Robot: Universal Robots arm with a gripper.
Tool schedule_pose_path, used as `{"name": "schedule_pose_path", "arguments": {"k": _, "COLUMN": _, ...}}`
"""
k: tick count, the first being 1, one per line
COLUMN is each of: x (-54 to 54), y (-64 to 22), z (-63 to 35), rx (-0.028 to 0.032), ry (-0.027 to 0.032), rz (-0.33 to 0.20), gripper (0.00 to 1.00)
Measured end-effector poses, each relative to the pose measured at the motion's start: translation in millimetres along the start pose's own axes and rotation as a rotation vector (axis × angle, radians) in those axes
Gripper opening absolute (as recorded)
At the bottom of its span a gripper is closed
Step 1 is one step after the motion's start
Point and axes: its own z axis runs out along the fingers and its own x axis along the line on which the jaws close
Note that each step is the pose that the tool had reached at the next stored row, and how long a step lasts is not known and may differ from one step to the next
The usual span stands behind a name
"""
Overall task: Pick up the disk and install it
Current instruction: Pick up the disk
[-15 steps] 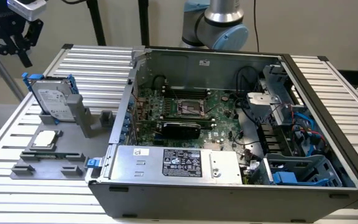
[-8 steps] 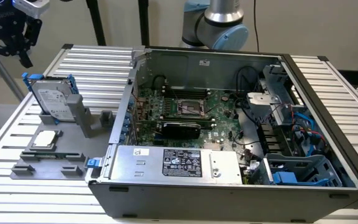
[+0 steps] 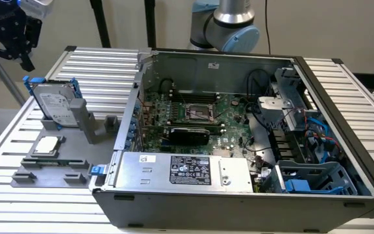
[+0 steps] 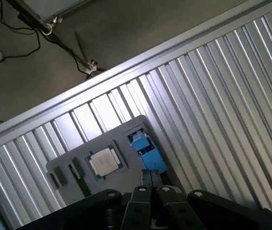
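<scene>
The disk [image 3: 54,103], a silver-grey drive with a white label in a blue carrier, stands upright in a grey holder [image 3: 83,122] on the exterior view's left. My black gripper [image 3: 25,61] hangs above and a little to the left of it, well clear of it. In the wrist view the disk [image 4: 146,152] shows edge-on as a blue strip just past my gripper [image 4: 150,173]. The two fingers sit together with nothing between them.
The open computer case [image 3: 239,204] fills the middle and right of the ribbed table [image 3: 102,68], with a motherboard [image 3: 194,114], a silver box with a black label [image 3: 187,170] and a blue drive bay [image 3: 310,180]. A small square chip [image 3: 47,145] [image 4: 104,160] lies on the grey fixture plate.
</scene>
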Motion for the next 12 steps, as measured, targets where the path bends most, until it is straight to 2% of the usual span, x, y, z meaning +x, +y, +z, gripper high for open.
{"name": "schedule_pose_path", "arguments": {"k": 5, "x": 0.0, "y": -0.1, "z": 1.5, "rx": 0.0024, "ry": 0.0014, "rz": -0.091, "gripper": 0.00}}
{"name": "schedule_pose_path", "arguments": {"k": 12, "x": 0.1, "y": -0.2, "z": 4.5, "rx": 0.0008, "ry": 0.0049, "rz": -0.218, "gripper": 0.00}}
